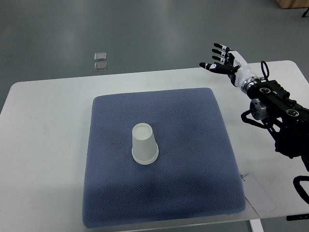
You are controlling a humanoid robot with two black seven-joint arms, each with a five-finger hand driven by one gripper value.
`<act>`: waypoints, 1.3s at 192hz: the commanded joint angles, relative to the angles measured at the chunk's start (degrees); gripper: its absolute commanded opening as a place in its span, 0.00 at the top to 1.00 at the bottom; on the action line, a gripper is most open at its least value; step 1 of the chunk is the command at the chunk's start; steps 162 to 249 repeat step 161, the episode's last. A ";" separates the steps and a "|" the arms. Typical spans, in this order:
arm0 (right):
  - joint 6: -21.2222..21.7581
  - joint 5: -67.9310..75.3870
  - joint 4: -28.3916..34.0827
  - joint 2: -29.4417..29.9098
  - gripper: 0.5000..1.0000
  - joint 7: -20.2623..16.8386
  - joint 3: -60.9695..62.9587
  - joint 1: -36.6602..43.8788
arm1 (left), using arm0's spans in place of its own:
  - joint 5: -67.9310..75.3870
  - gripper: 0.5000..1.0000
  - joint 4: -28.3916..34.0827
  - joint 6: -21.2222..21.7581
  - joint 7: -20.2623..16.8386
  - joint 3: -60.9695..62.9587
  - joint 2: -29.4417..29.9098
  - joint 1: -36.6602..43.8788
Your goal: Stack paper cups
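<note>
Blue padded mat (159, 193) on a white tabletop (43, 145), with one upside-down paper cup (144, 144) near its middle.

We see our right hand (221, 60) raised beyond the mat's far right corner, fingers spread and holding nothing, well apart from the cup. We judge a good grasp would close around the cup's wall without crushing it. Whether this is one cup or several nested, we cannot tell; our left arm is out of view.
</note>
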 commanded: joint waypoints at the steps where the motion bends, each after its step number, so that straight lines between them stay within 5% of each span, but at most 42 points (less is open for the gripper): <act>1: 3.84 -0.02 -1.20 0.72 0.16 0.00 2.06 -0.79 | -0.05 0.00 0.00 0.01 0.00 0.00 0.00 0.04; 34: 7.26 -0.02 -2.17 1.42 0.16 0.00 5.22 -1.50 | -0.05 0.00 0.00 0.01 0.00 0.00 0.00 0.04; 125: 2.87 1.30 -2.61 5.11 0.16 0.35 9.09 -3.61 | 0.03 0.00 0.00 0.01 0.00 0.00 0.00 0.04; 249: 2.87 1.39 -2.61 5.38 0.16 0.62 9.00 -4.05 | -0.05 0.00 0.00 0.01 0.00 0.00 0.00 0.04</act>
